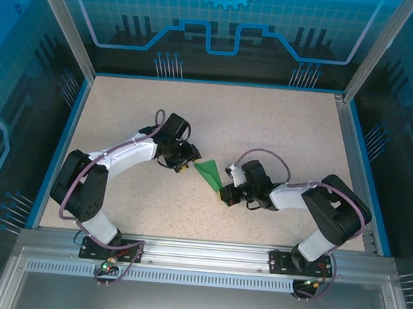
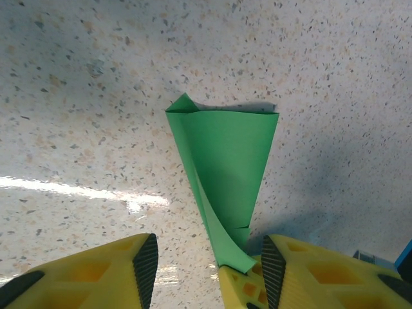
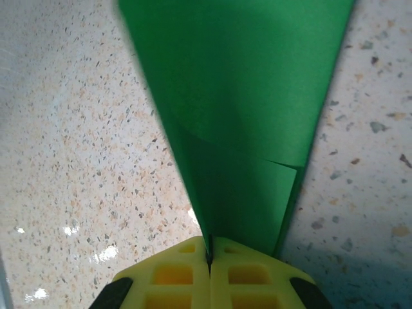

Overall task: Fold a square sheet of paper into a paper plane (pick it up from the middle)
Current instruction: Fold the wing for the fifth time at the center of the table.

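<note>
The square sheet of paper stands folded into a narrow bright green paper plane [image 1: 209, 172] in the middle of the table. My right gripper [image 1: 224, 190] is shut on its pointed end, and the paper [image 3: 238, 109] widens away from the closed yellow fingers [image 3: 244, 273]. My left gripper [image 1: 189, 162] sits at the plane's upper-left side. In the left wrist view the plane [image 2: 225, 154] runs from a wide far end to a narrow near end. That end lies at the yellow fingertips of my shut right gripper. The left pads do not touch the paper.
The speckled beige tabletop [image 1: 280, 132] has free room behind and to both sides of the grippers. A blue rim [image 1: 61, 143] and clear enclosure walls bound it. A metal rail [image 1: 199, 250] carrying both arm bases runs along the near edge.
</note>
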You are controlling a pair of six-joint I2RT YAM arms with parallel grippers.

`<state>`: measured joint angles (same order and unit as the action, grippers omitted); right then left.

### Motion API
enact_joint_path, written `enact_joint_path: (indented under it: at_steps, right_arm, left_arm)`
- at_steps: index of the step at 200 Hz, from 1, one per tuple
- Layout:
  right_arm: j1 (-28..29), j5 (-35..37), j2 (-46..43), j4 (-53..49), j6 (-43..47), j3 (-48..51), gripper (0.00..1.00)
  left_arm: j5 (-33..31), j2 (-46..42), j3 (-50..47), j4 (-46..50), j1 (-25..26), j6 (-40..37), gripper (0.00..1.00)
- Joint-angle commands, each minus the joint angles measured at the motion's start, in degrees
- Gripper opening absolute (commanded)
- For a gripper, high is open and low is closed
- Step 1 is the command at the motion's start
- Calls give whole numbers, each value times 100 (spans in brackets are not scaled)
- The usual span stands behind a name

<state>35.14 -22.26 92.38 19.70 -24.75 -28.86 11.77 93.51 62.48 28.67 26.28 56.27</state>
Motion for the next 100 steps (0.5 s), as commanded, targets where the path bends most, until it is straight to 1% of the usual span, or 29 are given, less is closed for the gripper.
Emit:
enact_joint_path:
  at_steps: [1,29,66,85,100]
  right_arm:
    - [-262,-631,211,164,-447,81,0]
    - [-531,-1033,434,268,-728,93,0]
    - [-858,-1816,782,280,-1004,-52,0]
    - [-951,-2042,903,303,-1108,-101,0]
    - [-973,-2104,994,88,-1111,-210,0]
  left_arm:
    - [134,112,-16,-75,79,54,48]
    - [188,129,-85,-204,114,31,46]
    - [324,176,-162,-417,170,-72,41]
    - [381,184,-268,-674,251,-138,39]
    - [513,228,-351,-986,340,-186,37]
